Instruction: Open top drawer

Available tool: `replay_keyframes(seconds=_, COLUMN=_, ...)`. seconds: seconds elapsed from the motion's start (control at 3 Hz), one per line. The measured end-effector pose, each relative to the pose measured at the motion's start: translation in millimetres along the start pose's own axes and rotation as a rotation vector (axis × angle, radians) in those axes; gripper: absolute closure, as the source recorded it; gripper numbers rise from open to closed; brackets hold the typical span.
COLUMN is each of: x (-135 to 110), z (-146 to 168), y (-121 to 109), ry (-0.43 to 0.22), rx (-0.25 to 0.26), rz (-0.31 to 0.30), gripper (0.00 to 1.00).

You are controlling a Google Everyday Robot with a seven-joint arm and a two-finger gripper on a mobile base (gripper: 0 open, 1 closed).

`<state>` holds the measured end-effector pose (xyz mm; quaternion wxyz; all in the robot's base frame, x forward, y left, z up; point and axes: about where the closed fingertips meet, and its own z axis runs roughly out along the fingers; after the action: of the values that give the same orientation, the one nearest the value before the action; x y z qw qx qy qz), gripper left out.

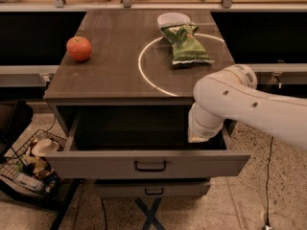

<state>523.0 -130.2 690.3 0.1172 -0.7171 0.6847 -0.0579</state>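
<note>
The top drawer [96, 163] is a wide grey drawer under the dark table top. It stands pulled far out, and its dark inside shows. Its small dark loop handle [150, 166] sits at the centre of the front panel. My white arm [240, 99] comes in from the right and bends down over the drawer's right side. My gripper [201, 134] is at the arm's lower end, inside the open drawer near its right wall, behind the front panel and apart from the handle.
A narrower grey drawer front [153, 189] sits shut below. On the table top [110, 75] lie a red apple [79, 48], a green chip bag [186, 44] and a white bowl [172, 19]. A wire basket of trash [31, 164] stands on the floor at left.
</note>
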Motion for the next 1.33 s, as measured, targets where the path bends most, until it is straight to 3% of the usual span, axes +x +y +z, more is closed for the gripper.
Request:
replay_keyframes(seconds=0.33, x=8.3, z=16.7, y=48.8, ry=-0.010, rx=-0.101, rz=0.039, gripper=1.00)
replay_keyframes(seconds=1.0, x=7.6, z=6.7, y=47.4, ry=-0.011, rx=-0.103, rz=0.040, gripper=1.00)
replay_keyframes(seconds=1.33, x=6.3, z=8.2, y=78.4, ry=-0.026, rx=-0.163, rz=0.049, gripper=1.00)
